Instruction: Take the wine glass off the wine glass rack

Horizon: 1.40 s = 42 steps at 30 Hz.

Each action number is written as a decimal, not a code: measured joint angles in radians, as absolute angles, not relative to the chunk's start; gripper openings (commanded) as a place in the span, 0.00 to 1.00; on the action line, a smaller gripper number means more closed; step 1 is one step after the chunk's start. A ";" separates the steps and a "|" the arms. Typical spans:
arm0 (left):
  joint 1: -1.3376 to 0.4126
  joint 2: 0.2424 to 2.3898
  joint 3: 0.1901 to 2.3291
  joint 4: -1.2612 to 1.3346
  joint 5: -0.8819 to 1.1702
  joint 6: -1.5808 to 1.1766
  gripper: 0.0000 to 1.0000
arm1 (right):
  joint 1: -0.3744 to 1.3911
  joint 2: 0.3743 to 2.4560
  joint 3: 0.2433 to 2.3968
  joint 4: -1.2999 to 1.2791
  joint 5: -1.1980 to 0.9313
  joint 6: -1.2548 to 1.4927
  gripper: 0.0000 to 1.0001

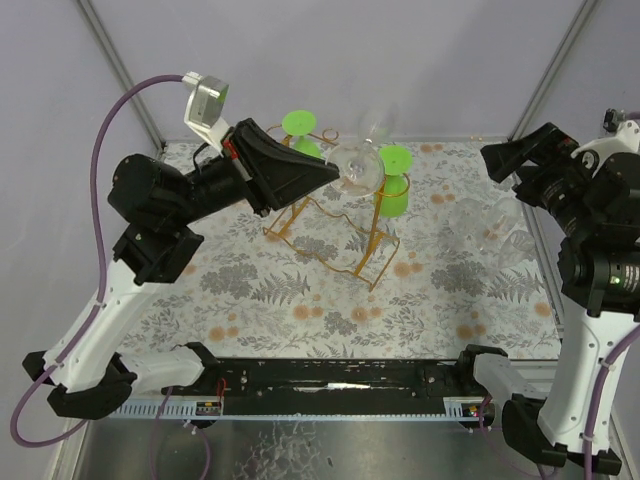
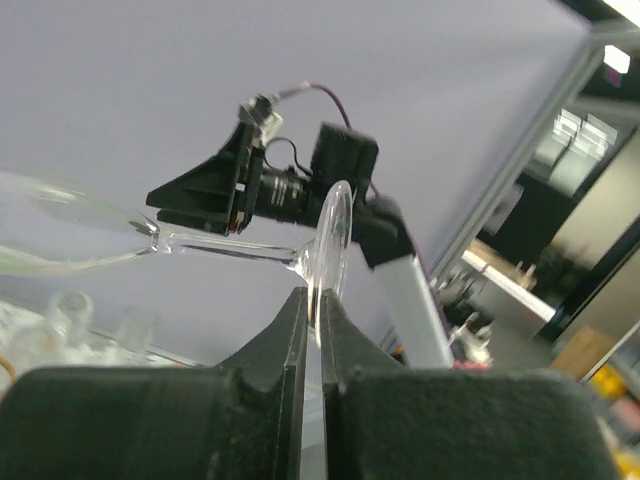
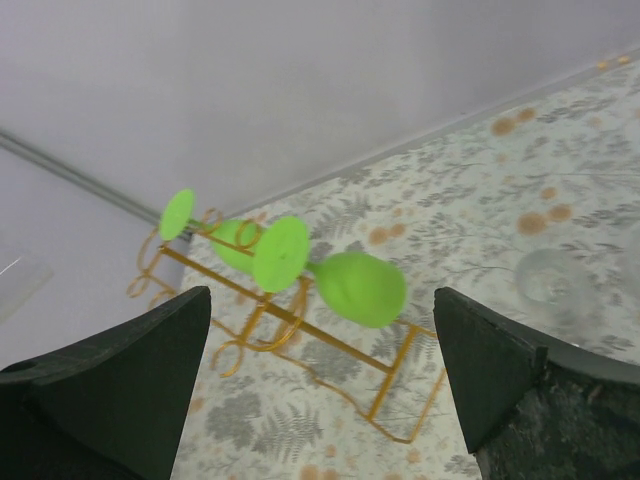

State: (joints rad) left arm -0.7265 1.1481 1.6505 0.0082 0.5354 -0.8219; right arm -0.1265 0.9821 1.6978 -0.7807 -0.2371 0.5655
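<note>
A thin grip calls for a slow, level draw: the left fingers (image 2: 268,355) should carry the clear wine glass (image 1: 355,166) straight away from the wine glass rack (image 1: 330,226) on the counter (image 1: 300,300), avoiding the two green glasses (image 3: 357,288) hung there; those fingers pinch almost closed on the glass's foot, stem lying level, bowl clear above the rack's top rails; the right fingers (image 3: 120,390) gape wide, empty, well apart.

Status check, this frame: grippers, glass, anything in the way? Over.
Left gripper shut on clear wine glass, by its foot. Right gripper open, standing off. Two green glasses on wine glass rack; path looks clear.
</note>
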 measured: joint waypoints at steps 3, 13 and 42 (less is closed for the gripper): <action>-0.732 1.159 1.607 0.105 0.635 -0.632 0.00 | -0.126 1.045 1.766 -0.780 -0.318 0.633 0.99; -0.774 1.201 1.426 0.102 0.890 0.096 0.00 | -0.126 1.169 1.797 -0.683 -0.647 0.910 0.99; -0.881 1.234 1.416 0.022 0.924 0.440 0.00 | -0.126 1.048 1.618 -0.435 -0.912 1.166 0.86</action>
State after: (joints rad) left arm -0.8814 1.2335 1.4162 0.0219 0.9241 0.4397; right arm -0.1265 1.0477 1.6180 -0.4355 -0.9115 1.1660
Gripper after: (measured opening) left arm 0.020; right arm 0.963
